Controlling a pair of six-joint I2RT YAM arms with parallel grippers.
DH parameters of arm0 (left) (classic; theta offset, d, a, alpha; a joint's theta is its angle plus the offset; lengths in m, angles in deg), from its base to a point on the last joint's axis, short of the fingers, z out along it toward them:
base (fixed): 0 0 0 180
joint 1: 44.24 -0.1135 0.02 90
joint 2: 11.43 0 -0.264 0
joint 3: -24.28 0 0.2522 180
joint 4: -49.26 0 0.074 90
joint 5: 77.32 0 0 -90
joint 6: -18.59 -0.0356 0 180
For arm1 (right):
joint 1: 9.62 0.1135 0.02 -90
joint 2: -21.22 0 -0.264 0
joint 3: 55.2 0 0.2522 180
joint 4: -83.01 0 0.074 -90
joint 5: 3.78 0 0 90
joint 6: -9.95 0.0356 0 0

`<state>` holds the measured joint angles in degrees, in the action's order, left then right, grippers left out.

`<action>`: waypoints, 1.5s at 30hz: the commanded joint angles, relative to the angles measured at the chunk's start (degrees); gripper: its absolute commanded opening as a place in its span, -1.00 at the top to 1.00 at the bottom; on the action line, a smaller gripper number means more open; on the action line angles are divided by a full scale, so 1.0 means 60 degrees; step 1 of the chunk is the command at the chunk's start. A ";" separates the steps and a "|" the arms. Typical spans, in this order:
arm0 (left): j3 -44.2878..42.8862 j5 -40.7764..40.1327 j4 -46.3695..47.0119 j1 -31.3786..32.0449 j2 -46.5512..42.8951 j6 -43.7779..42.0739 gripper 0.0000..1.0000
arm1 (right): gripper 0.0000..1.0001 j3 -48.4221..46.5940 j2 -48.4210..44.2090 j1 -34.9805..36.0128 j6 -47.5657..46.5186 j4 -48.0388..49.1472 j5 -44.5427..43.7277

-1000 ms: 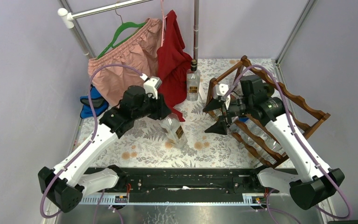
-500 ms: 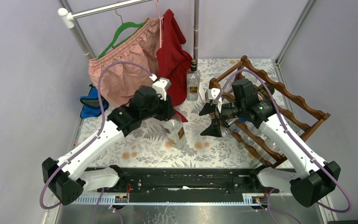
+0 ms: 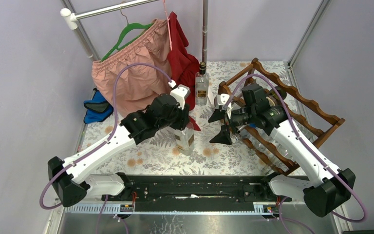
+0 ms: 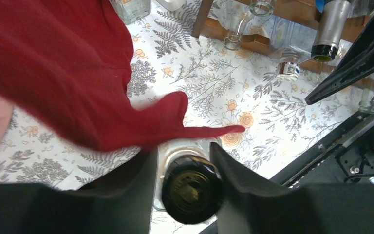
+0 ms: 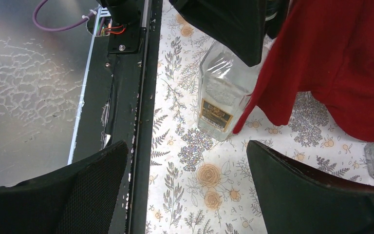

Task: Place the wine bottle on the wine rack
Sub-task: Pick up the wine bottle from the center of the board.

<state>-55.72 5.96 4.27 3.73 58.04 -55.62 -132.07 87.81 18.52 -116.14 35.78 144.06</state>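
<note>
No words or numbers can be read anywhere. The wine bottle (image 5: 224, 87) has a dark label (image 5: 215, 115) with gold marks, too small and blurry to read. The other bottle (image 3: 202, 82) at the back has a dark label (image 3: 201, 93), also too tiny.

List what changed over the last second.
The left gripper, opening around the neck of the clear bottle, swung rightward toward the centre. The bottle went from leaning to nearly upright. The right gripper drifted a little leftward toward it, its jaws wide open throughout. The wine rack and the bottle standing at the back kept their places.
</note>
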 commanded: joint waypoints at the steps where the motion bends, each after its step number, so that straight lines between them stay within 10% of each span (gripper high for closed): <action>1: -0.0393 -0.0167 -0.0088 0.0088 -0.0028 -0.0078 -0.08 | -1.00 -0.0001 -0.0319 0.0078 0.0022 0.0273 0.0012; 7: -0.0401 -0.0286 -0.0336 0.0091 -0.0173 -0.0067 -0.40 | -1.00 0.0052 -0.0388 0.0076 -0.0019 0.0262 0.0002; 21: -0.0925 0.0286 -0.1279 0.0252 0.0027 0.0711 -0.37 | -1.00 0.0279 -0.0512 0.0066 0.0031 0.0330 0.0076; 34: -0.0880 0.0486 -0.1532 0.0479 0.0279 0.0790 0.14 | -1.00 0.0472 -0.0173 0.0074 0.0464 0.0850 0.0038; 38: -0.0851 0.0720 -0.1529 0.0515 0.0101 0.0747 0.99 | -1.00 0.0595 -0.0078 0.0075 0.0780 0.1251 -0.0117; 45: -0.0593 0.1076 -0.0498 0.0488 -0.0835 0.1504 1.00 | -1.00 0.0860 0.0076 0.0670 0.0963 0.1867 -0.1190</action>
<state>-59.21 9.61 -3.38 6.39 57.48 -50.86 -127.63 87.87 19.79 -111.55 42.42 141.20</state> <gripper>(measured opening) 0.387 0.995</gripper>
